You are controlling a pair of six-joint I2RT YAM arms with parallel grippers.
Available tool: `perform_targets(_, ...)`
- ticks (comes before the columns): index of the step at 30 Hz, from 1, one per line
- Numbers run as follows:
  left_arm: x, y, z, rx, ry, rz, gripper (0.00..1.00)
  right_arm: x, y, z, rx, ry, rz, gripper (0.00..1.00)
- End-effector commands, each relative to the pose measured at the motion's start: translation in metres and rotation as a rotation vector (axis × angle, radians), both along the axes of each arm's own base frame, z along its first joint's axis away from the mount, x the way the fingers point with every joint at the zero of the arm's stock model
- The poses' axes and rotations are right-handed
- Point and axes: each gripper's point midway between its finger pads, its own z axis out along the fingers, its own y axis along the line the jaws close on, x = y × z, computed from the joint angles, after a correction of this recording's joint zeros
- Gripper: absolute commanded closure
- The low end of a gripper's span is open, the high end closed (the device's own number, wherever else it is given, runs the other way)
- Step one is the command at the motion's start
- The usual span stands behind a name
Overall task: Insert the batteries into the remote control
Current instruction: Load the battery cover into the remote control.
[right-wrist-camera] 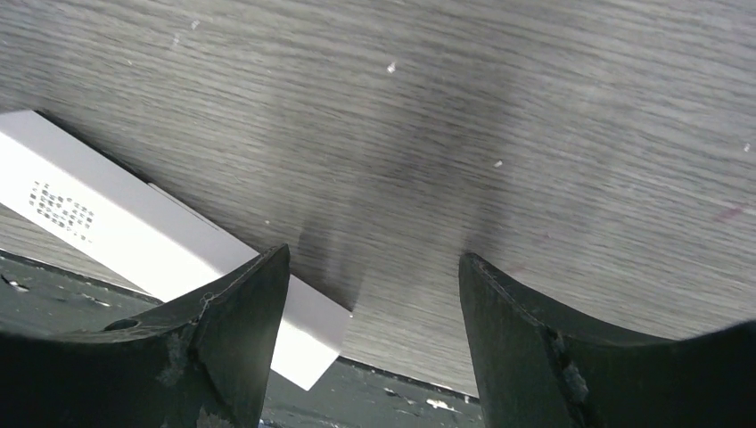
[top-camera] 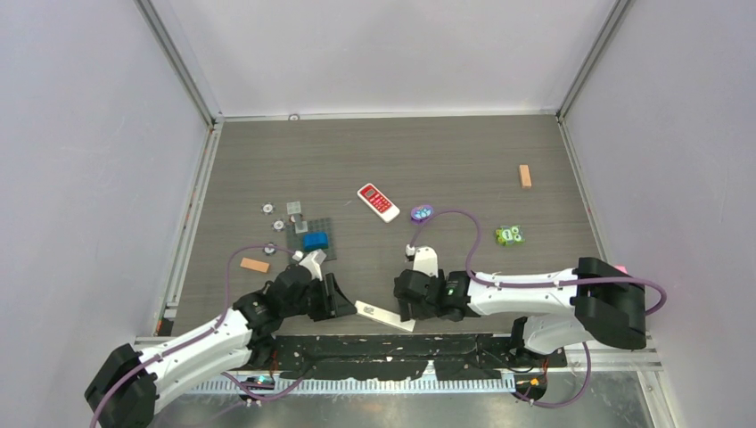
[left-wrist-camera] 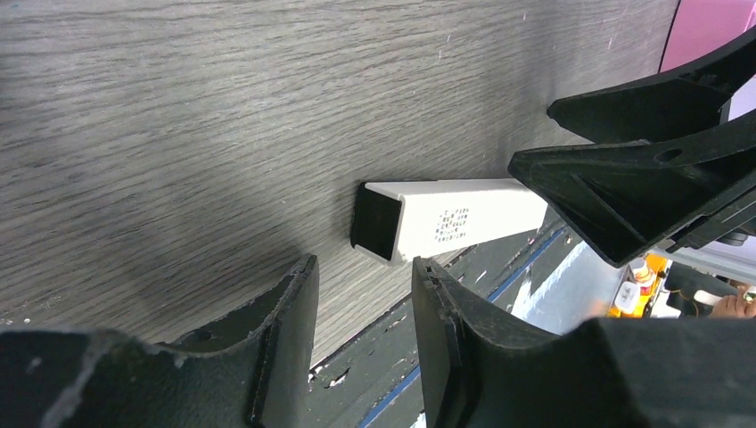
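remote control [top-camera: 385,315] flat; left claw [left-wrist-camera: 365,269], right claw [right-wrist-camera: 374,260] parted

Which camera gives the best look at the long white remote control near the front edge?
Left wrist: the remote control is close and sharp, its dark hollow end and printed label visible. Top external shows it whole but small. Right wrist shows only part of its white body, print blurred.

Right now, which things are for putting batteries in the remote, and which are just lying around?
For the job: long white remote control; batteries not clearly visible.
Just lying about: red-faced remote, green toy, wooden block, blue brick.
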Motion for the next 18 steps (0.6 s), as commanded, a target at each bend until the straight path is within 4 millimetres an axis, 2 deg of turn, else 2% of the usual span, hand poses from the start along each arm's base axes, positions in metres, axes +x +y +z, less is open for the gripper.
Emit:
perform_targets(1,0.003,-0.003,0.007,0.002,-0.004,0.000,0.56,-0.005,-0.004,0.014,-0.002,0.016,0.012,0.25)
perform_targets(6,0.009,-0.008,0.019,-0.013,-0.059,-0.028,0.52,-0.011,0.001,0.032,0.104,0.024,-0.029,0.24)
perform_targets(11,0.016,-0.012,0.036,-0.032,-0.135,-0.045,0.38,-0.021,0.006,0.051,0.242,0.049,-0.045,0.24)
perform_targets(12,0.017,-0.012,0.038,-0.036,-0.147,-0.043,0.34,-0.023,0.005,0.049,0.254,0.062,-0.060,0.23)
perform_targets(15,0.021,-0.012,0.043,-0.041,-0.175,-0.034,0.32,-0.030,0.002,0.047,0.290,0.098,-0.089,0.26)
perform_targets(18,0.021,-0.017,0.045,-0.062,-0.193,-0.058,0.39,-0.035,-0.001,0.036,0.289,0.141,-0.132,0.37)
